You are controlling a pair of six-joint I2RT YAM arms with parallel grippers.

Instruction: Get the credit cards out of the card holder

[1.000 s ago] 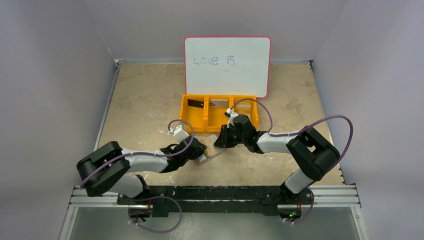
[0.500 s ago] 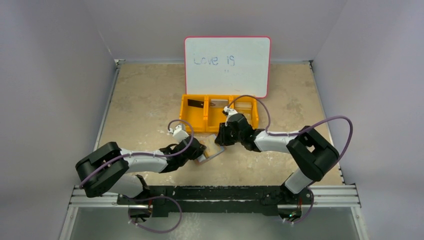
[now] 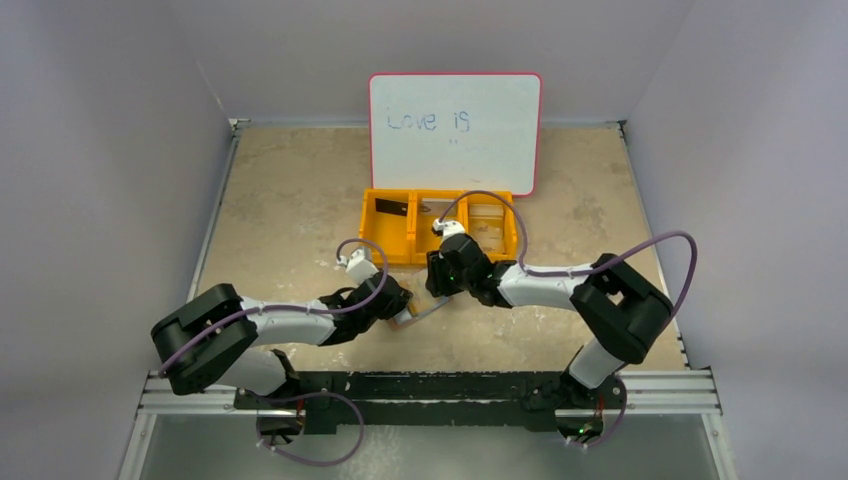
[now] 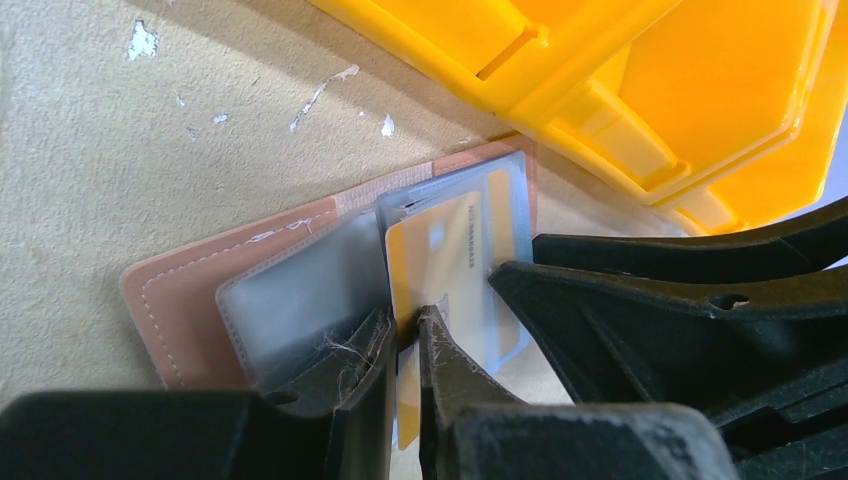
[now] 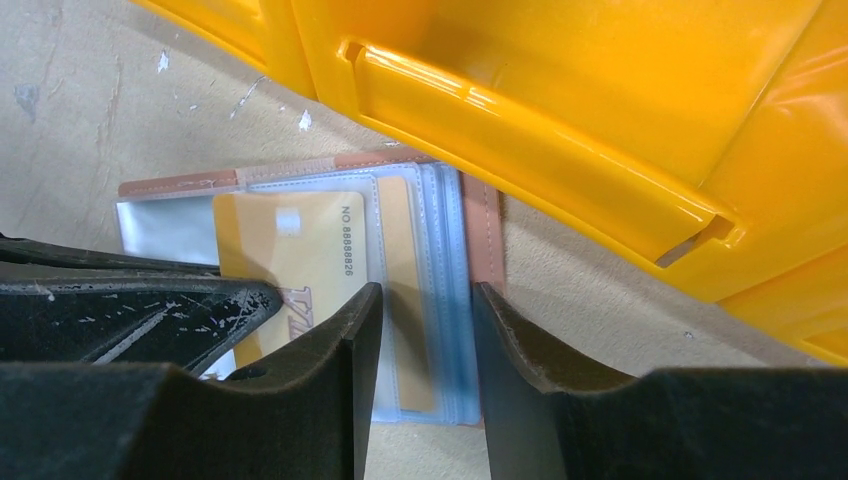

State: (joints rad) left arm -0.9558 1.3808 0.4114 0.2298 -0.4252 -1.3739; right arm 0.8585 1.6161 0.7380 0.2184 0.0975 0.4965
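Note:
The brown card holder (image 4: 190, 300) lies open on the table against the orange tray, its clear pockets (image 5: 440, 250) facing up. A yellow-beige credit card (image 4: 445, 255) sticks partway out of a pocket. My left gripper (image 4: 405, 335) is shut on that card's near edge. My right gripper (image 5: 425, 310) hangs open just over the pockets' right side, one finger on the card side and one by the brown edge. In the top view both grippers meet at the card holder (image 3: 428, 300). A black card (image 3: 392, 208) and a greyish card (image 3: 436, 208) lie in the tray.
The orange three-compartment tray (image 3: 385, 255) stands right behind the holder, its front wall close to both grippers. A whiteboard (image 3: 455, 130) with writing leans behind it. Walls close the table at the back and on both sides.
My right gripper has moved slightly left over the holder. The left arm and its grip on the card have stayed put.

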